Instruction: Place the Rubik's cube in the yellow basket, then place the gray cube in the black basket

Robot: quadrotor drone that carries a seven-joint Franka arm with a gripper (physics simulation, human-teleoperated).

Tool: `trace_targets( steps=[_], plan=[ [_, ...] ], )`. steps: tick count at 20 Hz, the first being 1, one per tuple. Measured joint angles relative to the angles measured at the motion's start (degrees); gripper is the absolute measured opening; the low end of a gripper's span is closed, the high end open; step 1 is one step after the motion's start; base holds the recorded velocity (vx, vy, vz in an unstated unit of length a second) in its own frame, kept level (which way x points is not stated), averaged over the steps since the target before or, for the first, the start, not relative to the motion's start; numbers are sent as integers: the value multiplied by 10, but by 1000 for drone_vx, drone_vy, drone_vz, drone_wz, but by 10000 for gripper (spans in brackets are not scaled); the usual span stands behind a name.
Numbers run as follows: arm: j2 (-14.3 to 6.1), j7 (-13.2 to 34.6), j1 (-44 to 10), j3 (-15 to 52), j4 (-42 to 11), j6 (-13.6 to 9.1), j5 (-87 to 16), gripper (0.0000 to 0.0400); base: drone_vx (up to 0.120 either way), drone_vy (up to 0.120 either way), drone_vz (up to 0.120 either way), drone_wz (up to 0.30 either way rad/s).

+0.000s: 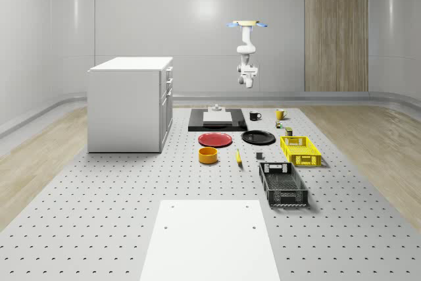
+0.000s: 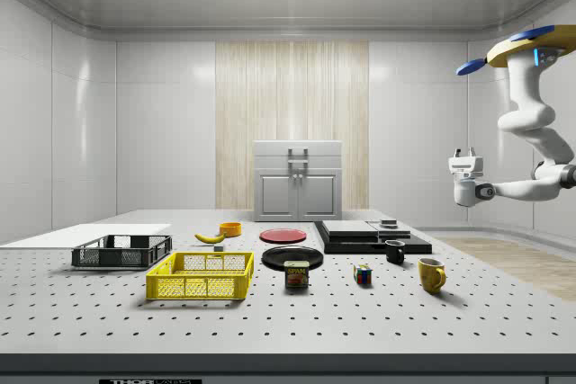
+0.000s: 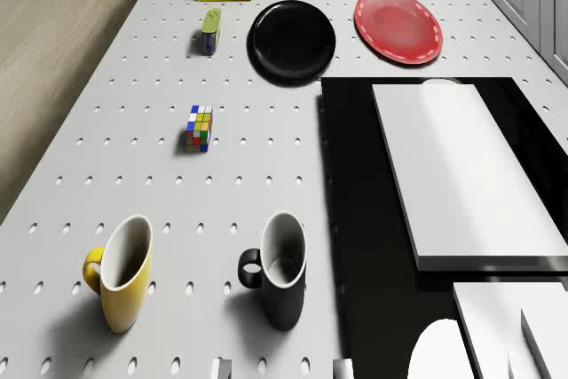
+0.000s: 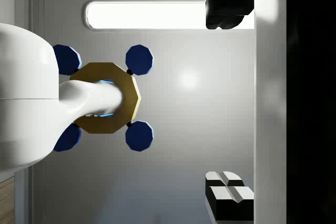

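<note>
Multicoloured and small, the Rubik's cube (image 2: 363,274) sits on the perforated surface (image 2: 504,312) in the lower middle of the side view, between the Spam tin (image 2: 296,275) and the yellow mug (image 2: 431,274), with the black mug (image 2: 394,252) just behind. The drone (image 2: 531,42) hovers high in that view's upper right corner, over the surface's end with the mugs. Its arm bends down to the end effector (image 2: 465,155), whose fingers stand apart on nothing. The wrist view looks at the drone's underside, so the end effector appears to point upward. The cube lies well below it and toward the side view's left; reaching it likely means turning the wrist over and descending. The yellow basket (image 2: 200,287) waits further left, and both baskets look unfilled.
</note>
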State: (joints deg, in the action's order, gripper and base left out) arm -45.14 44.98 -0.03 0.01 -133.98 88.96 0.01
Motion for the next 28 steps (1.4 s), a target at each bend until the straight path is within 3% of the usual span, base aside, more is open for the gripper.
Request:
trace_targets(
  steps=[6,12,18,28],
  plan=[
    [14,-1,-2,1,73,-56,1,400,0,0,0,0],
    [37,-1,-3,1,135,-93,1,400,0,53,0,0],
    [47,-2,-3,2,162,-107,1,400,93,120,0,0],
    [48,-2,-4,2,169,-109,1,400,120,120,0,0]
  ],
)
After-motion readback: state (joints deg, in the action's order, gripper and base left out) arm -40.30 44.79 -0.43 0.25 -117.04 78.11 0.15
